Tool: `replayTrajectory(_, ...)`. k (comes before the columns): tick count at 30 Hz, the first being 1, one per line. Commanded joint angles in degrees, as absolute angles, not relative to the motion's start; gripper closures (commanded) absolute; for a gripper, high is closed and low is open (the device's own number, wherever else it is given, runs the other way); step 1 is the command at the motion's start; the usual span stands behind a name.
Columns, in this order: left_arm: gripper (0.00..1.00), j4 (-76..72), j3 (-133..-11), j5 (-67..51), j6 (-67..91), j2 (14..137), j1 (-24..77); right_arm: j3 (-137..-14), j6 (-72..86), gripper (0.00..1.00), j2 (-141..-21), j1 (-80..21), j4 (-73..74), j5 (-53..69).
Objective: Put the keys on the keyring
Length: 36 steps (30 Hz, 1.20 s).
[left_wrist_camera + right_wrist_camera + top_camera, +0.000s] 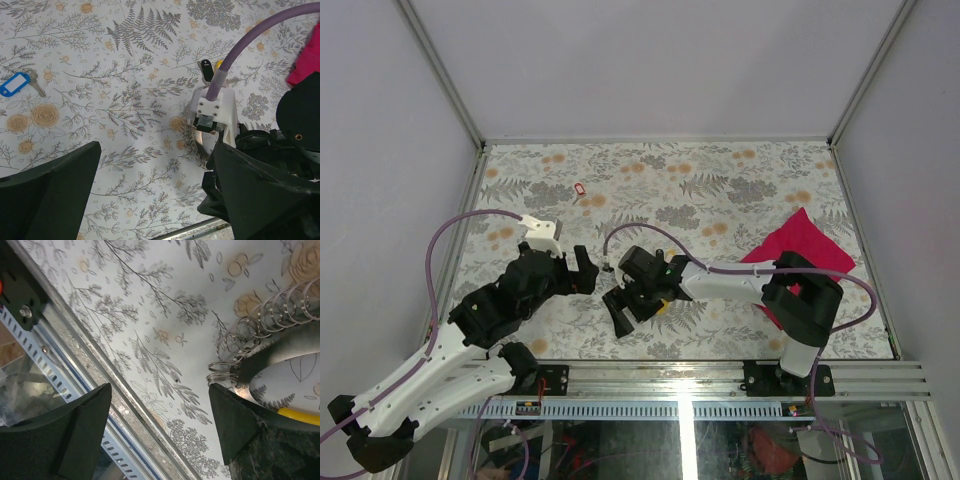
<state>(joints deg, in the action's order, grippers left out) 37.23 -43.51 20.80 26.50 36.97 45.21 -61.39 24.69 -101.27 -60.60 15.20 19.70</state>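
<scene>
My right gripper (623, 305) hangs open low over the near middle of the table, with only flowered tablecloth between its fingers (160, 415). The keyring (260, 320), a silvery loop with a coiled chain, lies just beside its right fingertip (235, 415). A yellow key head (300, 415) shows behind that finger. From the left wrist the keyring (197, 145) lies under the right arm's white mount, past it a black key (205, 67) and the yellow key (218, 63). The red key (580, 188) lies far off and looks blue here (15, 82). My left gripper (588, 272) stands open (150, 195).
A magenta cloth (800, 245) lies at the right side of the table (720, 180). A purple cable (250, 37) arches over the right arm's wrist. The table's metal front rail (100, 385) runs close under the right gripper. Grey walls enclose three sides.
</scene>
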Motion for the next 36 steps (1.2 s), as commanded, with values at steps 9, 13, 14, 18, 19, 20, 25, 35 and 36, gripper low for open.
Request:
replayTrajectory(9, 0.0, 34.6, -45.1, 20.6, 26.3, 36.9, 44.8, -62.2, 20.1, 0.18, -94.8, -61.4, 20.7, 6.7)
replayTrajectory(13, 0.0, 34.6, -45.2, 20.5, 26.2, 36.9, 44.9, -60.8, 20.8, 0.3, -92.4, -61.9, 21.4, 3.1)
replayTrajectory(14, 0.0, 34.6, -45.2, 20.5, 26.2, 36.9, 44.9, -60.7, 21.1, 0.33, -92.3, -62.1, 21.5, 2.1)
replayTrajectory(18, 0.0, 34.5, -45.1, 20.4, 26.2, 36.9, 44.8, -61.3, 23.3, 0.42, -93.8, -64.2, 21.7, -2.1)
replayTrajectory(19, 0.0, 34.5, -45.2, 20.4, 26.2, 36.9, 44.8, -61.6, 23.9, 0.45, -94.4, -64.9, 21.6, -3.2)
replayTrajectory(20, 0.0, 34.6, -45.1, 20.4, 26.2, 36.9, 44.8, -62.0, 24.6, 0.45, -94.9, -65.7, 21.6, -4.2)
replayTrajectory(25, 0.0, 34.5, -45.1, 20.5, 26.2, 36.9, 44.8, -64.1, 27.1, 0.48, -99.3, -68.2, 21.9, -8.2)
replayTrajectory(35, 0.0, 34.5, -45.2, 20.3, 26.2, 37.0, 44.9, -68.1, 29.1, 0.49, -104.9, -70.9, 23.2, -13.4)
replayTrajectory(36, 0.0, 34.5, -45.1, 20.4, 26.2, 37.0, 44.8, -68.3, 29.2, 0.49, -105.2, -70.9, 23.3, -13.7)
